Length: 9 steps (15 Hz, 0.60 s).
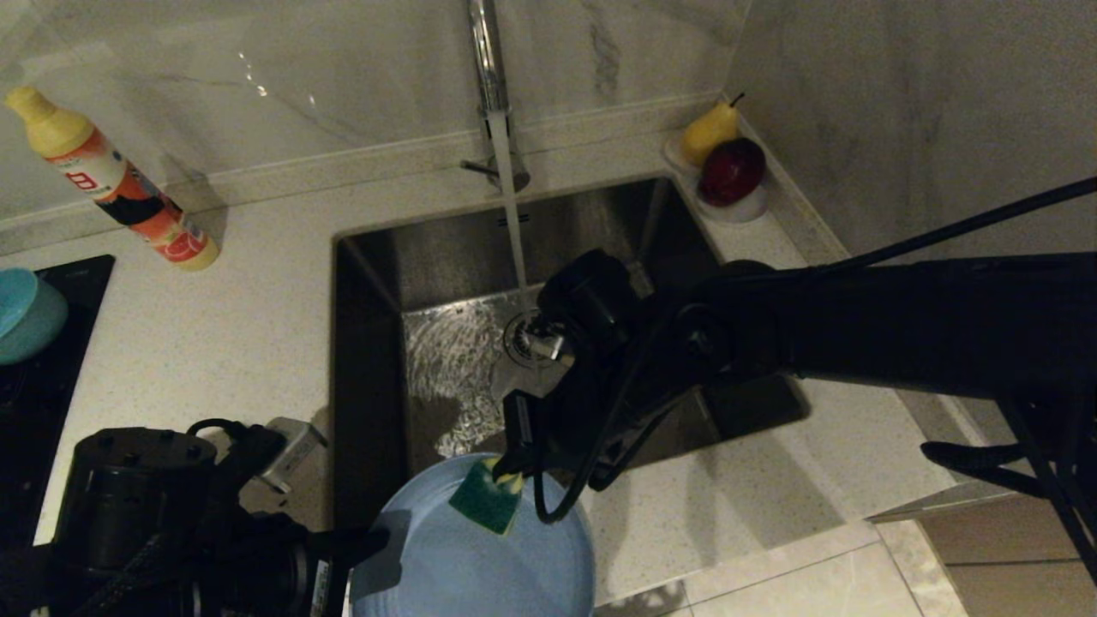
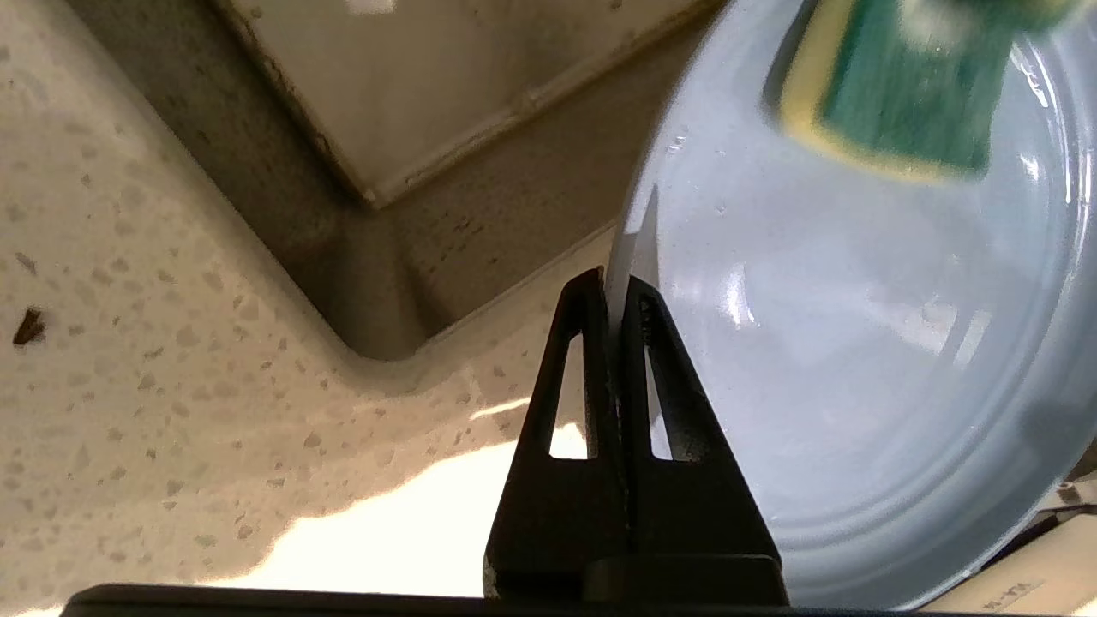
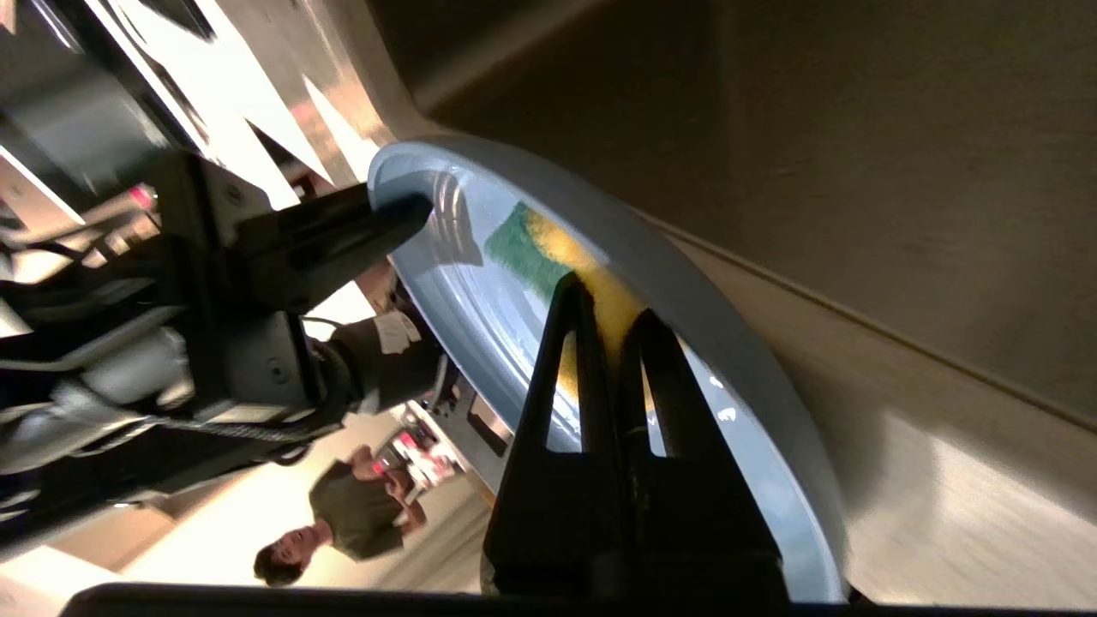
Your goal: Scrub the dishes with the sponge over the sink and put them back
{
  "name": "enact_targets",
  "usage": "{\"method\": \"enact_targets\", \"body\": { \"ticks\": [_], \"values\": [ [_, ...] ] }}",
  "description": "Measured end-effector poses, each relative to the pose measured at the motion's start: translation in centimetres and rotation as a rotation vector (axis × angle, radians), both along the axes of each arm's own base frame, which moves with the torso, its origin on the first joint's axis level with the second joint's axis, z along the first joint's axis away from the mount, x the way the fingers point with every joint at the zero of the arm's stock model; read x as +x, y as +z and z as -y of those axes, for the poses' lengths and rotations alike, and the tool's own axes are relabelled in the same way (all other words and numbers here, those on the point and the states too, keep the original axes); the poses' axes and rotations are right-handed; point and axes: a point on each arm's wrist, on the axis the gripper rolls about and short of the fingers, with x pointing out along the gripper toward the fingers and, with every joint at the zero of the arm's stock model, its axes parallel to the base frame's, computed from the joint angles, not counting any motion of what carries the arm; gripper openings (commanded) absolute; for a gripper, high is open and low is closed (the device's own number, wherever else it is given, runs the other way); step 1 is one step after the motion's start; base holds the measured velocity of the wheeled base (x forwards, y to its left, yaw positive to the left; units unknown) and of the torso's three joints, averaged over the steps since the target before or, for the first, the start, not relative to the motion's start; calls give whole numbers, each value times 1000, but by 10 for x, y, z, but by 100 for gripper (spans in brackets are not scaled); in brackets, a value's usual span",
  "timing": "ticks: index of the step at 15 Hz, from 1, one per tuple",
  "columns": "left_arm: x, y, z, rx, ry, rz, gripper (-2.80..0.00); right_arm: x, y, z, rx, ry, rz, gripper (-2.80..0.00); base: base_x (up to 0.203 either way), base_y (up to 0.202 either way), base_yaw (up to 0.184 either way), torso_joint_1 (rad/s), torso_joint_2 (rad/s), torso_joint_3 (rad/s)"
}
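The slate-blue plate (image 1: pixel 480 566) is held tilted at the near edge of the sink (image 1: pixel 446 248), partly over the counter. My left gripper (image 2: pixel 615 287) is shut on its rim (image 1: pixel 368 544). Reaching in from the right, my right gripper (image 3: pixel 613 304) is shut on the yellow end of the sponge (image 3: pixel 557 248). The sponge's yellow face (image 1: pixel 487 501) lies against the upper part of the plate's (image 2: pixel 857 360) inner surface. A teal bowl (image 1: pixel 30 313) sits far left on a black hob.
Water runs from the chrome tap (image 1: pixel 488 77) into the basin near the drain. A detergent bottle (image 1: pixel 120 184) stands on the counter at the back left. A pear (image 1: pixel 710 130) and a red apple (image 1: pixel 731 171) sit on a white dish at the back right. A person (image 3: pixel 351 514) stands behind me.
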Motion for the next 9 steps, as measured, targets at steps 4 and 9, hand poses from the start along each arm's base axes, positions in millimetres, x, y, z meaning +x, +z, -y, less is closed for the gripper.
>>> {"method": "enact_targets", "body": {
  "ticks": [4,9],
  "values": [
    [0,2,0,-7,4,7,-280,-3,16,27,-37,-35,-33,-280,0,0,0,0,0,0],
    [1,3,0,-10,6,9,-280,-30,4,39,-122,2,-117,-280,0,0,0,0,0,0]
  ]
}}
